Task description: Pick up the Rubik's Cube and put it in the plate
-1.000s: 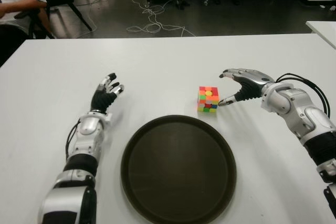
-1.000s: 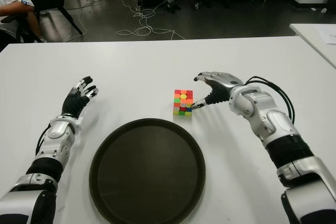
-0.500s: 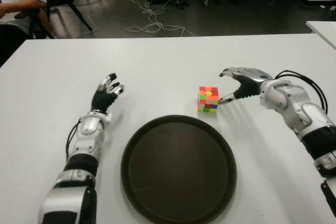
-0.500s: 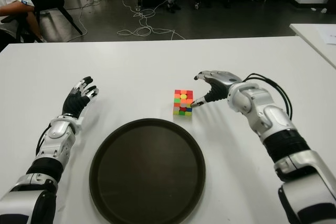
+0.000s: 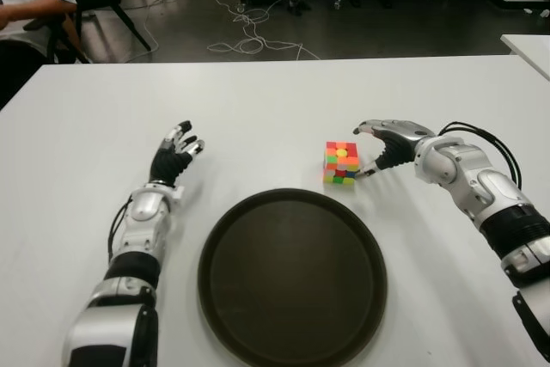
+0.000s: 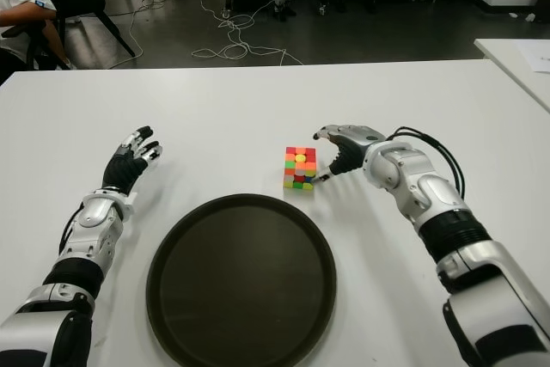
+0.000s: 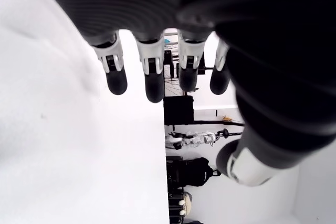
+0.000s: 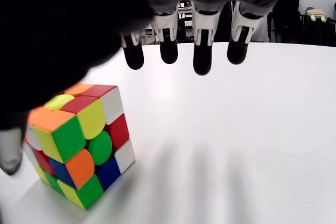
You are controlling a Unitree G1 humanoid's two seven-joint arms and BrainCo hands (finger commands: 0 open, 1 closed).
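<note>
The Rubik's Cube [image 5: 341,163] stands on the white table [image 5: 258,100], just beyond the far right rim of the dark round plate [image 5: 292,290]. My right hand [image 5: 366,151] is open immediately to the right of the cube. Its fingers arch above the table and its thumb tip is close to the cube's lower right edge. In the right wrist view the cube [image 8: 79,140] sits apart from the four fingertips [image 8: 202,59], with nothing grasped. My left hand [image 5: 176,149] shows open to the left of the plate, holding nothing.
A seated person [image 5: 26,6] and a chair are past the table's far left corner. Cables [image 5: 249,32] lie on the floor beyond the far edge. The corner of another white table [image 5: 528,45] shows at the right.
My right hand has shifted a little left, closer to the cube. The cube and the left hand have not moved.
</note>
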